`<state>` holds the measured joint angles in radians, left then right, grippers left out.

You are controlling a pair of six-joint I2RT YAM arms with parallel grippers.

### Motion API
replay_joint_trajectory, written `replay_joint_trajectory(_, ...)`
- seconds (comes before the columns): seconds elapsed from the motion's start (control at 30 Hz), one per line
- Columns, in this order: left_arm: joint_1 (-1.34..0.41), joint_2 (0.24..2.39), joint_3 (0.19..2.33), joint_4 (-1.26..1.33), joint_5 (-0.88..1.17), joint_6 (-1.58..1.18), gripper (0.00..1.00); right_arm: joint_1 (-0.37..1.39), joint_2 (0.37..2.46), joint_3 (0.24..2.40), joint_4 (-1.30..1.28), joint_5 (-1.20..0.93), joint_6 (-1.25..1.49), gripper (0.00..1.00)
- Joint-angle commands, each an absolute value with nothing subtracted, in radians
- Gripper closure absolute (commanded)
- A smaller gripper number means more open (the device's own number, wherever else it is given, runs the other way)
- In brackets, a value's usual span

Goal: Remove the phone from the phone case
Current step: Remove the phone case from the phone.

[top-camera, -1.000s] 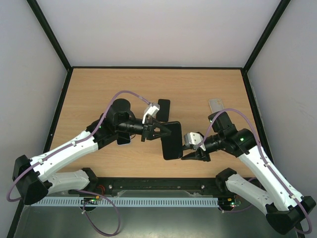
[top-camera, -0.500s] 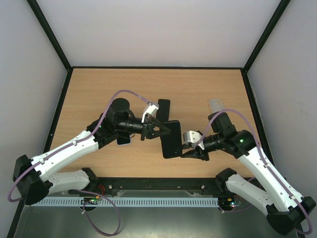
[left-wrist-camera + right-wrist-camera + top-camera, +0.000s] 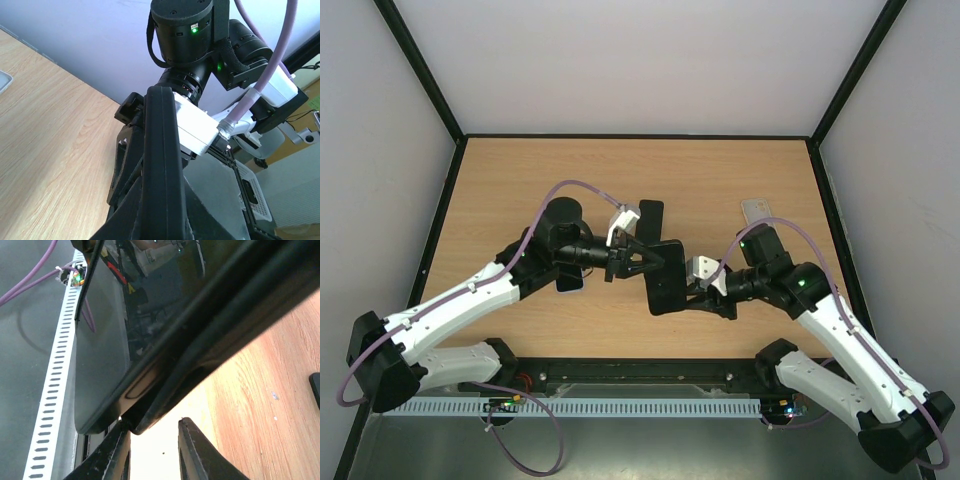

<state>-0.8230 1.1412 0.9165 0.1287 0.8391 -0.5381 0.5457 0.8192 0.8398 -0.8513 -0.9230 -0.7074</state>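
Nearest the arm bases, the right gripper (image 3: 693, 292) reaches in from the right to the lower right edge of the phone (image 3: 665, 284). The right wrist view shows its two fingers (image 3: 192, 455) set narrowly apart with bare table showing through the gap. The phone's glossy black corner sits just above the tip of one finger. Nothing lies between the fingers.

The phone hangs above the middle of the table (image 3: 520, 180), tilted and clear of the wood. The left gripper (image 3: 632, 262) comes in from the left and is clamped tight on the phone's upper left edge. In the left wrist view, the phone's dark rounded edge rises between that gripper's fingers.

A dark flat piece (image 3: 570, 283) lies on the table partly hidden beneath the left arm; what it is cannot be told.

Just beyond the held phone, a second black phone (image 3: 651, 213) lies flat on the wood.

Further right and towards the back, the phone case (image 3: 757, 211) lies flat on the table. It is pale and well apart from the phone.
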Motion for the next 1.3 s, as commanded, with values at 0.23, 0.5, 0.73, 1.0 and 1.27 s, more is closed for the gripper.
replay_joint_trajectory(0.23, -0.859, 1.138, 0.902, 0.171, 0.989, -0.57, 0.98, 0.537, 0.849, 0.897, -0.534, -0.961, -0.355, 0.62)
replay_joint_trajectory(0.5, -0.863, 1.123, 0.872, 0.178, 0.98, -0.555, 0.98, 0.506, 0.862, 0.919, -0.479, -1.042, -0.222, 0.52)
replay_joint_trajectory(0.73, -0.864, 1.135, 0.867, 0.113, 0.909, -0.516, 0.98, 0.468, 0.887, 0.977, -0.449, -1.149, -0.086, 0.34)
replay_joint_trajectory(1.0, -0.864, 1.178, 0.872, 0.101, 0.814, -0.505, 0.97, 0.466, 0.864, 0.945, -0.286, -1.292, 0.144, 0.35)
replay_joint_trajectory(1.27, -0.856, 1.236, 0.896, 0.143, 0.676, -0.551, 0.98, 0.466, 0.854, 0.888, -0.312, -1.414, 0.165, 0.74)
